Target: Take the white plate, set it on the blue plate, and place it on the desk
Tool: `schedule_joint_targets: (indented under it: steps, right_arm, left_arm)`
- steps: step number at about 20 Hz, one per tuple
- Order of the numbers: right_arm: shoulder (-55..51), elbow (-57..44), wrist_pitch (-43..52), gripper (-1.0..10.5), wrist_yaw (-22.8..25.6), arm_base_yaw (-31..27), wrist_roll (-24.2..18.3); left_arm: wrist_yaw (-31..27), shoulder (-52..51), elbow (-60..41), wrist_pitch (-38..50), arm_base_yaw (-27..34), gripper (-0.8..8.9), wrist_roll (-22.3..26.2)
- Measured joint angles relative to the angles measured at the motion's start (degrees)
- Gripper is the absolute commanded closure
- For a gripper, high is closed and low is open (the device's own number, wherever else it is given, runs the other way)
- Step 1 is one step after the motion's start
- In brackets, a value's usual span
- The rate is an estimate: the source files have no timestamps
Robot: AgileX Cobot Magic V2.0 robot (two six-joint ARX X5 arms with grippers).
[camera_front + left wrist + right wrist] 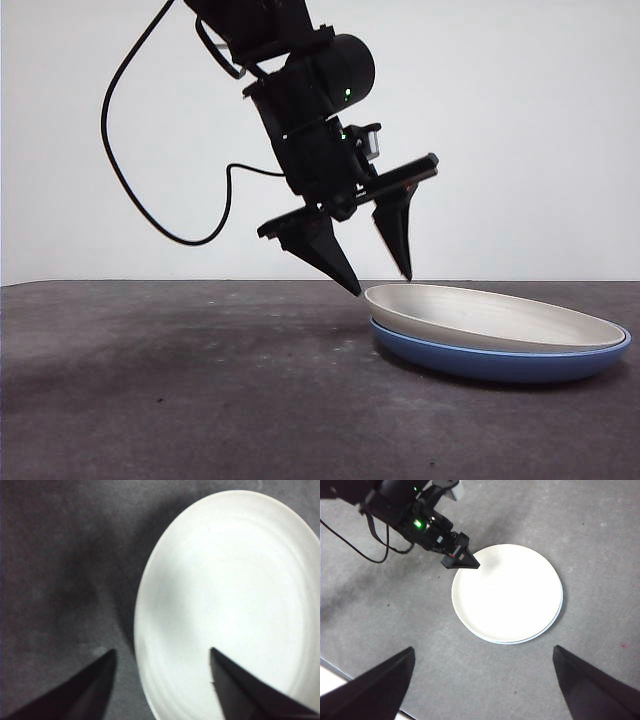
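Observation:
The white plate [490,315] rests on the blue plate [480,362], slightly tilted, at the right of the desk [150,380]. My left gripper [382,284] is open and empty just above the white plate's left rim. In the left wrist view the gripper [162,650] has one jaw over the white plate [230,595] and the other over the desk. My right gripper [483,648] is open and empty, high above. Its view shows the white plate [507,592], a thin blue plate edge [556,619] and the left gripper [465,560].
A black cable [130,190] loops down from the left arm over the left half of the desk. A pale table edge [330,680] shows in the right wrist view.

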Motion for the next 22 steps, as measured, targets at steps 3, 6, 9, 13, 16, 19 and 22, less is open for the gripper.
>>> schedule_joint_targets:
  steps: [3, 6, 9, 13, 16, 19, 22]
  right_arm:
    - [0.0, 0.0, 0.0, 5.1, 0.0, 0.0, 0.0]
    - [0.0, 0.0, 0.0, 5.1, 0.1, 0.0, 0.0]
    - [0.0, 0.0, 0.0, 5.1, 0.1, 0.0, 0.0]
    - [0.0, 0.0, 0.0, 5.1, 2.1, 0.0, 0.0]
    - [0.0, 0.0, 0.1, 5.1, 2.9, 0.0, 0.0]
    - [0.0, 0.0, 0.3, 5.1, 2.9, 0.0, 0.0]
    - [0.0, 0.0, 0.3, 5.1, 2.9, 0.0, 0.0]
  left_arm:
    - [0.0, -0.1, 2.1, -2.4, 0.7, 4.33, 0.7]
    - [0.0, -3.9, 2.2, -3.7, 1.9, 4.35, 2.3]
    - [0.0, -12.3, 2.2, -5.5, 3.5, 4.35, 4.0]
    - [-0.1, -23.4, 2.5, -6.9, 6.4, 4.39, 4.9]
    - [-0.1, -30.4, 2.5, -10.3, 7.0, 4.39, 6.7]
    - [-0.1, -37.3, -1.2, -11.3, 8.2, 4.43, 9.1]
    - [0.0, -43.8, -10.7, -11.3, 8.7, 4.42, 9.8]
